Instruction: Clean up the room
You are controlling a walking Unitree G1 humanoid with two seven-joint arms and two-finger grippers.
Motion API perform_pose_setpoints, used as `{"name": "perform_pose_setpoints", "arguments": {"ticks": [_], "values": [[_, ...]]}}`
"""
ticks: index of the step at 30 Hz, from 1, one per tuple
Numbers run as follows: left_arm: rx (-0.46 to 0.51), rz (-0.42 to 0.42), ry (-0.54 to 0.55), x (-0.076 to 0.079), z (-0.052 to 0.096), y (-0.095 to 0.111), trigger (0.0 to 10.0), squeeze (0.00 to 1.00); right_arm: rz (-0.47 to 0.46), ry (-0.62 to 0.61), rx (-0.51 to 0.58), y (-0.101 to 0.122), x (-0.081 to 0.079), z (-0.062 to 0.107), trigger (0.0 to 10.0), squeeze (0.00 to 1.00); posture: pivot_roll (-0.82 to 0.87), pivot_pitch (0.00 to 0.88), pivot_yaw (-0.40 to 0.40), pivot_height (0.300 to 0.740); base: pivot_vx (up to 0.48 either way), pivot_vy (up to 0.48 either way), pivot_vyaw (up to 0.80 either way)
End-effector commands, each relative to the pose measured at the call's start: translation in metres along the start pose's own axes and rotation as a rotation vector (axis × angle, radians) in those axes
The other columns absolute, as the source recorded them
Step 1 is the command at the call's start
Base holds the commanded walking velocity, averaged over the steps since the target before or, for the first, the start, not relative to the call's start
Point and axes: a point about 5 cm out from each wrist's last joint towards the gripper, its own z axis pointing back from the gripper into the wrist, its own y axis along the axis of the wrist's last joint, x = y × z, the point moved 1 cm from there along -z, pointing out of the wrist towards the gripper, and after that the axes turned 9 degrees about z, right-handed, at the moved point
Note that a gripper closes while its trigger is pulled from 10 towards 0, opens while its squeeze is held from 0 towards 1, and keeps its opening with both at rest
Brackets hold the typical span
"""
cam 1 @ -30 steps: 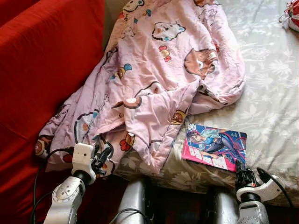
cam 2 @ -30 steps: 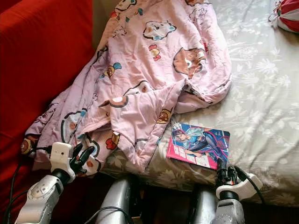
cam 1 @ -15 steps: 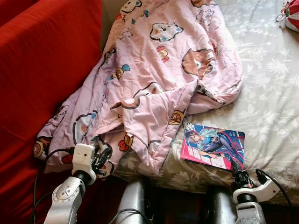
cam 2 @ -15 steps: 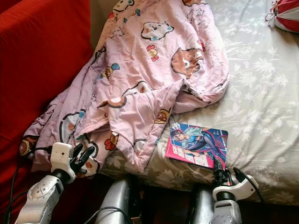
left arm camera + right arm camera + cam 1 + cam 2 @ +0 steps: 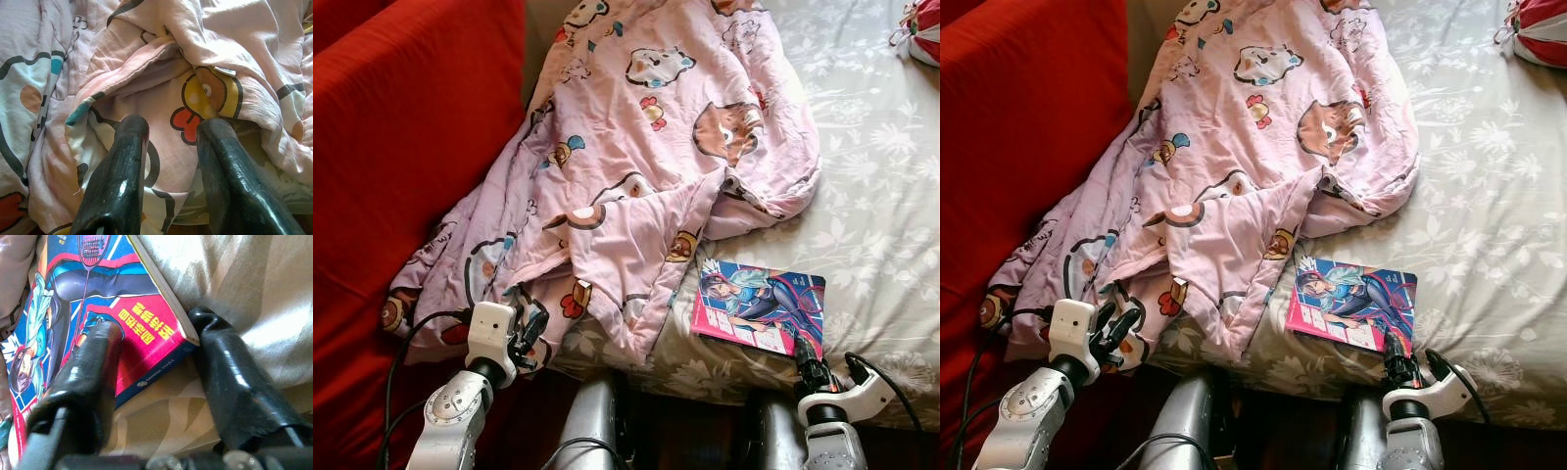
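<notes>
1. A bed point(image 5: 891, 196) with a pale floral sheet is taking up the right side of the head views, and a red sofa point(image 5: 401, 147) is standing along its left edge.
2. A pink cartoon-print blanket point(image 5: 646, 147) is lying crumpled over the left part of the bed, with its lower end spilling off the near-left corner.
3. A manga book point(image 5: 761, 307) with a blue and pink cover is lying flat near the bed's front edge, just right of the blanket's lower flap.
4. The right gripper point(image 5: 156, 367) is sitting at the book's near-right corner, fingers spread, one finger point(image 5: 93, 372) lying on the cover and the other on the sheet just past the corner.
5. The left gripper point(image 5: 171, 147) is hovering at the blanket's hanging edge by the near-left corner, fingers apart and grasping nothing.
6. A red and white object point(image 5: 925, 29) is lying at the bed's far-right edge.
</notes>
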Motion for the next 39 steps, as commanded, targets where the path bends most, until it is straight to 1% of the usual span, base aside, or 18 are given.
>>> {"name": "perform_pose_setpoints", "arguments": {"ticks": [1, 11, 17, 22, 26, 30, 32, 33, 35, 36, 37, 39], "values": [[-0.041, -0.019, 0.013, -0.006, 0.007, -0.009, 10.0, 0.00, -0.031, 0.002, -0.076, -0.022, -0.004, 0.007, 0.0, 0.00, 0.17, 0.210, 0.211, 0.601, 0.000, 0.000, 0.00], [-0.038, -0.024, 0.016, -0.006, 0.006, -0.009, 10.0, 0.00, -0.034, 0.008, -0.077, -0.022, -0.006, 0.005, 0.0, 0.00, 0.17, 0.209, 0.207, 0.601, 0.000, 0.000, 0.00], [-0.037, -0.015, 0.018, -0.004, 0.005, -0.010, 10.0, 0.00, -0.033, 0.032, -0.065, -0.021, -0.013, 0.002, 0.0, 0.00, 0.17, 0.206, 0.200, 0.601, 0.000, 0.000, 0.00], [-0.031, -0.005, 0.020, -0.002, 0.002, -0.011, 10.0, 0.00, -0.018, 0.062, -0.019, -0.017, -0.021, -0.002, 0.0, 0.00, 0.15, 0.199, 0.185, 0.601, 0.000, 0.000, 0.00], [-0.027, 0.004, 0.021, 0.002, 0.000, -0.013, 10.0, 0.00, 0.005, 0.042, 0.036, -0.012, -0.024, -0.004, 0.0, 0.00, 0.14, 0.193, 0.172, 0.601, 0.000, 0.000, 0.00], [-0.023, 0.010, 0.027, 0.003, -0.002, -0.014, 10.0, 0.00, -0.023, 0.029, 0.091, -0.005, -0.026, -0.006, 0.0, 0.00, 0.13, 0.186, 0.162, 0.601, 0.000, 0.000, 0.00], [-0.020, 0.014, 0.030, 0.003, -0.003, -0.014, 10.0, 0.00, -0.021, 0.025, 0.114, -0.001, -0.028, -0.007, 0.0, 0.00, 0.13, 0.180, 0.157, 0.601, 0.000, 0.000, 0.00], [-0.019, 0.015, 0.032, 0.003, -0.004, -0.014, 10.0, 0.00, -0.012, 0.026, 0.126, 0.000, -0.030, -0.007, 0.0, 0.00, 0.12, 0.179, 0.156, 0.601, 0.000, 0.000, 0.00], [-0.010, 0.019, 0.039, 0.004, -0.007, -0.014, 10.0, 0.00, 0.038, 0.039, 0.170, 0.009, -0.037, -0.010, 0.0, 0.00, 0.11, 0.164, 0.143, 0.601, 0.000, 0.000, 0.00], [-0.010, 0.019, 0.039, 0.004, -0.007, -0.014, 10.0, 0.00, 0.038, 0.039, 0.170, 0.009, -0.037, -0.010, 0.0, 0.00, 0.11, 0.164, 0.143, 0.601, 0.000, 0.000, 0.00], [-0.004, 0.027, 0.043, 0.004, -0.010, -0.013, 10.0, 0.00, 0.101, 0.089, 0.190, 0.014, -0.047, -0.011, 0.0, 0.00, 0.10, 0.153, 0.135, 0.601, 0.000, 0.000, 0.00], [0.000, 0.029, 0.044, 0.005, -0.011, -0.013, 10.0, 0.00, 0.140, 0.125, 0.200, 0.017, -0.055, -0.012, 0.0, 0.00, 0.10, 0.148, 0.129, 0.601, 0.000, 0.000, 0.00]]}}
